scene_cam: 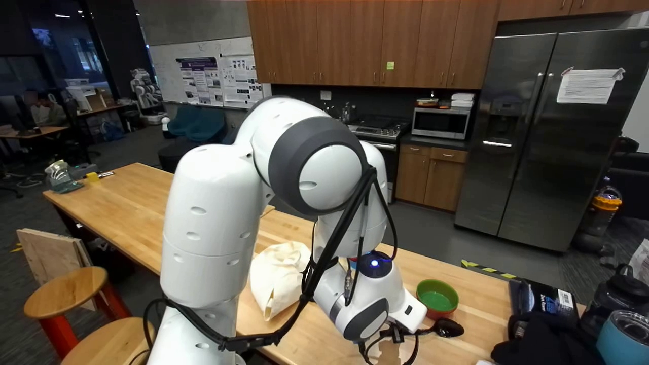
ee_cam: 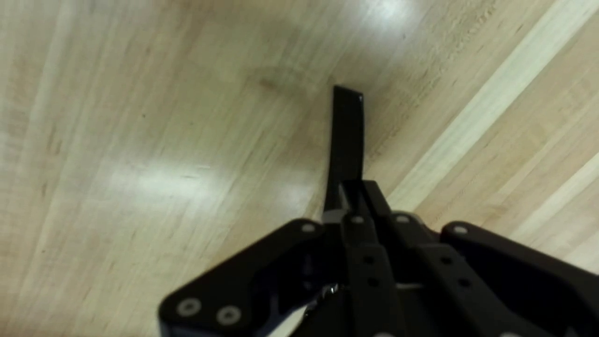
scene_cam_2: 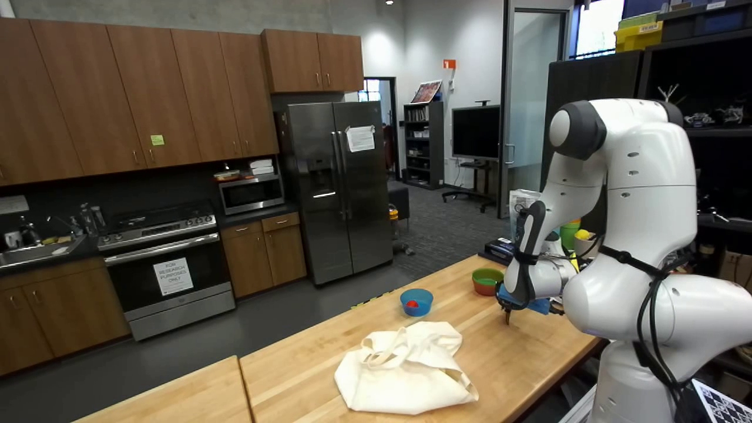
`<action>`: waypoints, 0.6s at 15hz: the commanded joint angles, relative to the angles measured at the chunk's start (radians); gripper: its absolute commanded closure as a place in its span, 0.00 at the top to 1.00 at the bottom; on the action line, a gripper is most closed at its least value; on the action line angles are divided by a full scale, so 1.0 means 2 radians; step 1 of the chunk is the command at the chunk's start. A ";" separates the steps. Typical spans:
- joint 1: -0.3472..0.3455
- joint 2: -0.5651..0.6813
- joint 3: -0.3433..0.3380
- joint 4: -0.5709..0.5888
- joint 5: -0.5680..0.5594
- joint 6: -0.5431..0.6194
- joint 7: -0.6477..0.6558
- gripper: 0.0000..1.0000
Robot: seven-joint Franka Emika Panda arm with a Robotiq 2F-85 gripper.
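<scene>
In the wrist view my gripper (ee_cam: 363,185) is shut over the handle of a black spoon (ee_cam: 347,135), whose flat end sticks out past the fingertips above the wooden table. Part of that handle is hidden behind one finger, so exactly how it sits between the pads does not show. The dark bowl of the spoon (scene_cam: 448,328) appears in an exterior view, to the right of the wrist. Just beyond it stands a bowl (scene_cam: 431,312), red outside and green inside, apart from my fingers. The arm hides most of the gripper in both exterior views.
A cream cloth bag (scene_cam_2: 405,376) lies crumpled on the table. Behind it stands a blue bowl (scene_cam_2: 416,311) with a red ball (scene_cam_2: 412,304) inside. A boxed item (scene_cam: 545,299), a dark bottle (scene_cam: 616,299) and a blue tumbler (scene_cam: 626,337) crowd one table end.
</scene>
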 commanded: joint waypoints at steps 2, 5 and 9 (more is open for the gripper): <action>0.007 0.032 -0.009 -0.001 0.015 -0.004 0.002 0.34; 0.007 0.038 -0.002 0.000 0.034 0.002 -0.004 0.08; 0.015 0.034 -0.007 0.000 0.047 0.001 -0.011 0.38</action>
